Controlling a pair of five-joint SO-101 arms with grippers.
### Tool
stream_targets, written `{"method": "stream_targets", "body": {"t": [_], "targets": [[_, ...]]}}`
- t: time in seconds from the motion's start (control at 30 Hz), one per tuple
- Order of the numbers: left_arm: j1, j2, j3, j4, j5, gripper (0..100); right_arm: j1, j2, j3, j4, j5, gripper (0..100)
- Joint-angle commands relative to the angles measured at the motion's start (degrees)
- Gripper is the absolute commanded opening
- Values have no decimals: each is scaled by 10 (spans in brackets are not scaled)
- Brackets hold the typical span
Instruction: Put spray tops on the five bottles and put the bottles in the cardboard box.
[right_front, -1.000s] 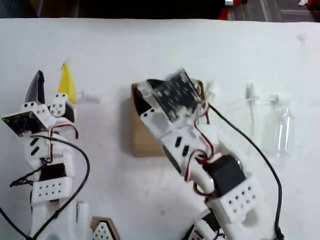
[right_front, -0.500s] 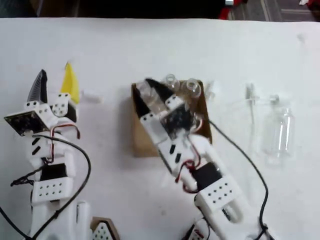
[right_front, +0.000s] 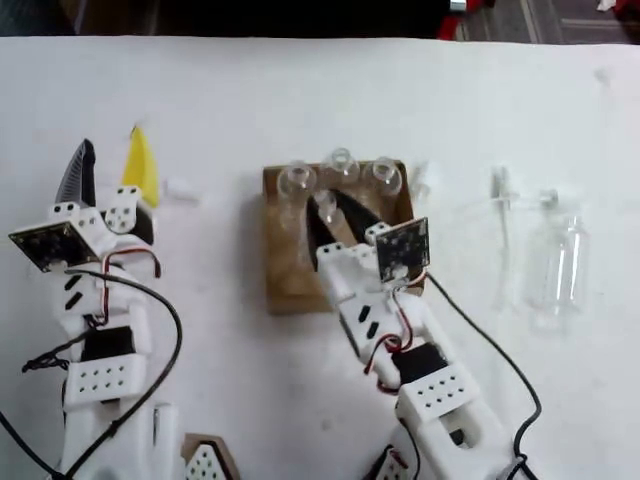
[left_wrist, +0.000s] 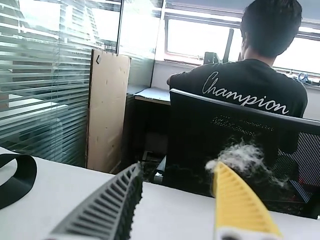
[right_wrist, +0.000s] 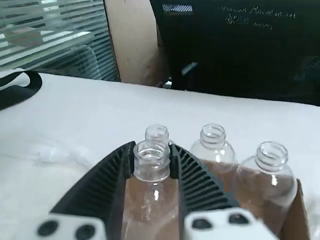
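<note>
High view: the cardboard box is noted at mid-table, open side up. Three bottles are stood upright in a row along its far wall: first bottle, second bottle, third bottle. All three necks are seen open.

The right gripper is placed over the box, just on the near side of that row. A fourth, the held bottle, is clamped between its black fingers. Right wrist view: the ribbed pads are pressed to either side of the neck, just under the lip, and the bottle is kept upright. Whether its base is resting on the box floor cannot be told.

A loose bottle is seen lying on the table, well apart from the box, on the right arm's side. Faint clear spray-top parts are made out between it and the box; a count cannot be given.

The left gripper is held above bare table, well apart from the box. Its jaws are spread wide, one dark and one yellow, with nothing between them. A small white piece is seen near the yellow finger; what it is cannot be told. Left wrist view: a tuft of white fluff is noted at the yellow tip.
</note>
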Motion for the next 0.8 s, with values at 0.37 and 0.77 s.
{"method": "stream_targets", "body": {"t": [0.37, 0.77], "targets": [[6, -10, -10, -12, 5, 210, -29, -6, 32, 2, -7, 19], [6, -10, -10, -12, 5, 210, -32, -6, 33, 4, -7, 22]]}}
